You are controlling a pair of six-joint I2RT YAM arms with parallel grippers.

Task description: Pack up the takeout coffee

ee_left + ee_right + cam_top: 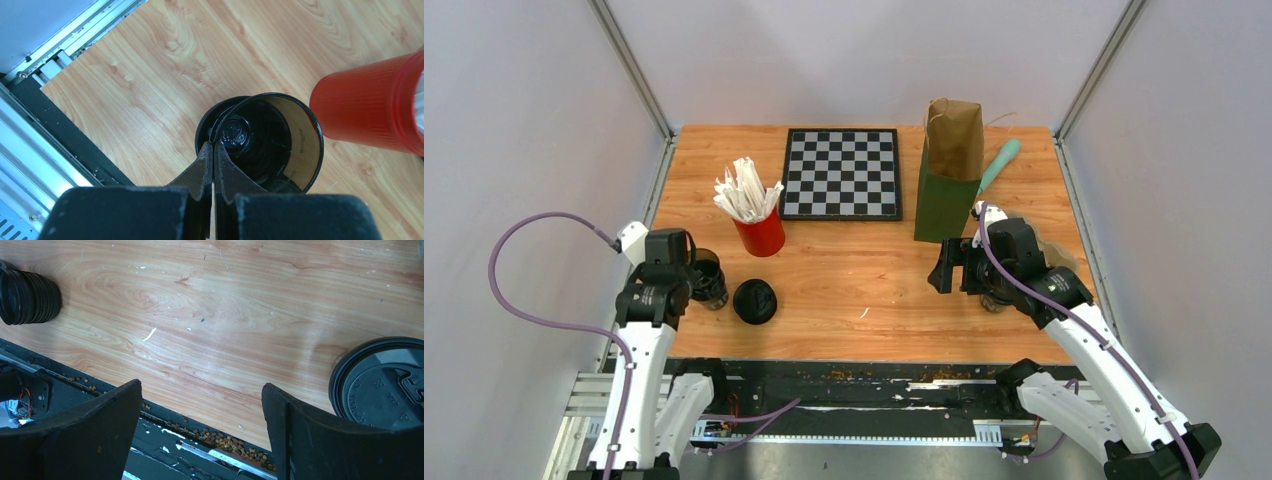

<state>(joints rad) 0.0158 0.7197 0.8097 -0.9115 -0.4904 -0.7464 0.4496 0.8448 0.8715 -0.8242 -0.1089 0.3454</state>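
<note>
Brown-black open cup [300, 145]: the left hand [213, 146] clenches its rim, likely to set it down close by. The right hand [200, 390] gapes released beside a lidded cup [385, 390].

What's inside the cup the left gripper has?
Cup is lidless: tan inner wall, a dark embossed disc at the bottom, nothing else visible. The left gripper pinching its rim hides the near side.
</note>
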